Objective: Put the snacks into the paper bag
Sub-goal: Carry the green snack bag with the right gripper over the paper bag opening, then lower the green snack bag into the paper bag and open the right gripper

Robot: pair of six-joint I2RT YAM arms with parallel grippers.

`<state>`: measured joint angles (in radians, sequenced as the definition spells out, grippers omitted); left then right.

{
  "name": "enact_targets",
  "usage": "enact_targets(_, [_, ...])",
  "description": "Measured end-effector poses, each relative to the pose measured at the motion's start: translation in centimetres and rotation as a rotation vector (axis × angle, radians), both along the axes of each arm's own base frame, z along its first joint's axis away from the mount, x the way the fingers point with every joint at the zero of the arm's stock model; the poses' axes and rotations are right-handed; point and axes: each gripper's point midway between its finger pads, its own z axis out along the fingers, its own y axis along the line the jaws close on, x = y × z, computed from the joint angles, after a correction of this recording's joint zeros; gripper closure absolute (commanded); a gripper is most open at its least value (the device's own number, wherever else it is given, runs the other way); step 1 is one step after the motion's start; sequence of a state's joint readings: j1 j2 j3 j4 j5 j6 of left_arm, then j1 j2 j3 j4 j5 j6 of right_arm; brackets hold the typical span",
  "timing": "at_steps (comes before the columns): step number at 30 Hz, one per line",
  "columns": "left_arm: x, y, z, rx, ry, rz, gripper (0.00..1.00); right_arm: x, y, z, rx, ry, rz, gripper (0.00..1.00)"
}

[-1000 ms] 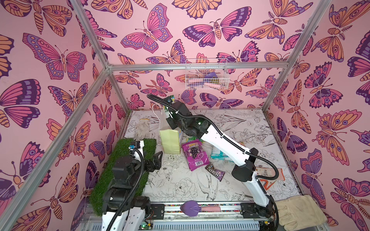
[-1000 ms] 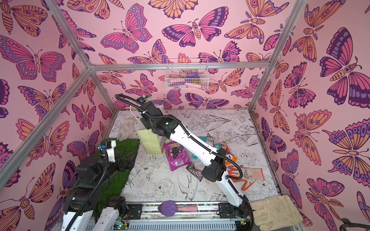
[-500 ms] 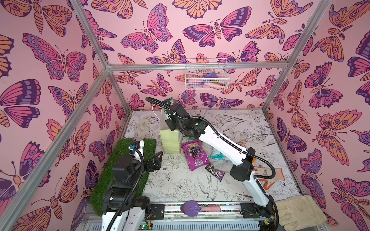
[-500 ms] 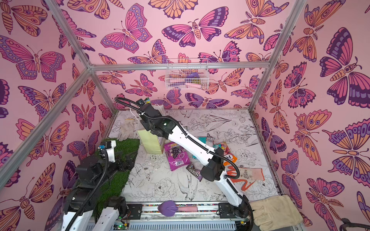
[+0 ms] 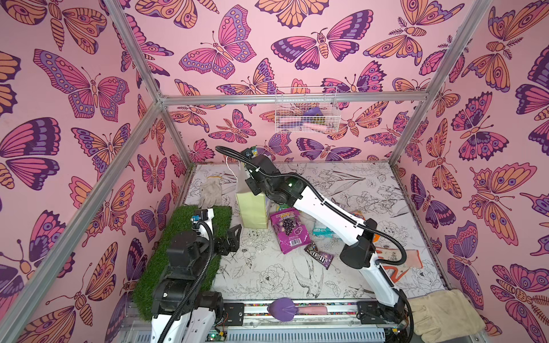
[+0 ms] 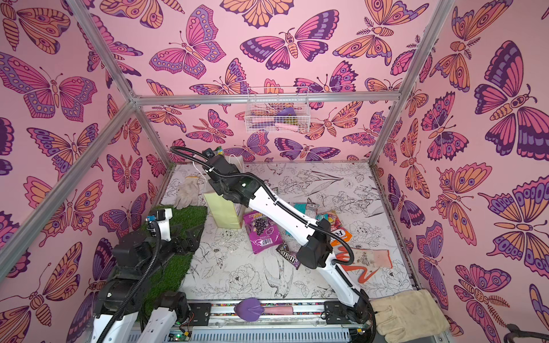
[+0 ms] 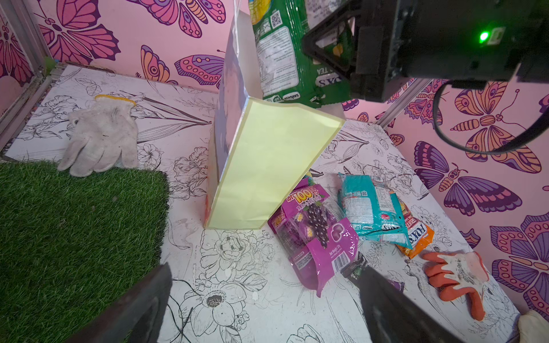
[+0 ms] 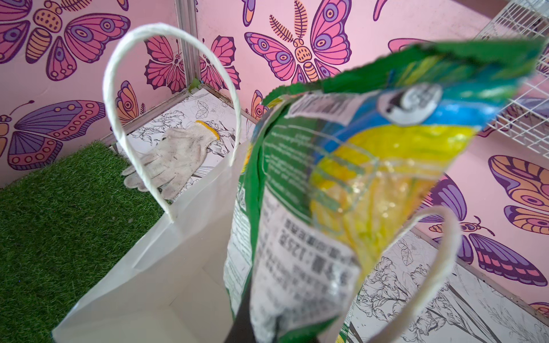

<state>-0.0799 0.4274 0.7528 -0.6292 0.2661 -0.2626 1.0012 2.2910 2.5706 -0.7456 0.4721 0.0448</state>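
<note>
The right gripper [image 7: 326,50] is seen with its fingers pinched tight on a green Fox's packet [image 7: 285,59], which is held hanging over the open mouth of the paper bag [image 7: 267,166]. In the right wrist view the packet [image 8: 326,193] is framed between the bag's two white cord handles, with the white interior [image 8: 178,267] below it. Whether its lower end has passed the rim cannot be told.

The bag [image 5: 252,210] is stood upright on the flower-printed table [image 5: 267,276], towards the back left. Just beside its base the purple grape pouch [image 5: 289,230] is laid flat. Further right a teal packet [image 7: 365,205] is stacked partly on the orange Fox's bag [image 7: 419,237]. The small M&M's pack [image 5: 319,257] is found at the pouch's near corner.

The left gripper [image 5: 230,242] is held with its fingers spread wide and nothing between them, at the edge of the artificial grass mat [image 7: 74,231], near the bag but apart from it.

A grey-white glove [image 7: 101,139] is laid at the mat's far edge, and an orange glove [image 7: 457,276] lies right of the snacks.
</note>
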Motion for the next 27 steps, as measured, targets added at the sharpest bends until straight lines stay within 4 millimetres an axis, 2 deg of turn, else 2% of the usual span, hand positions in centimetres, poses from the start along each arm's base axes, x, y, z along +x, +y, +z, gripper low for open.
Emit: enact_targets(27, [0.00, 0.00, 0.00, 0.000, 0.000, 0.000, 0.00, 0.68, -0.84, -0.77, -0.017, 0.018, -0.027, 0.93])
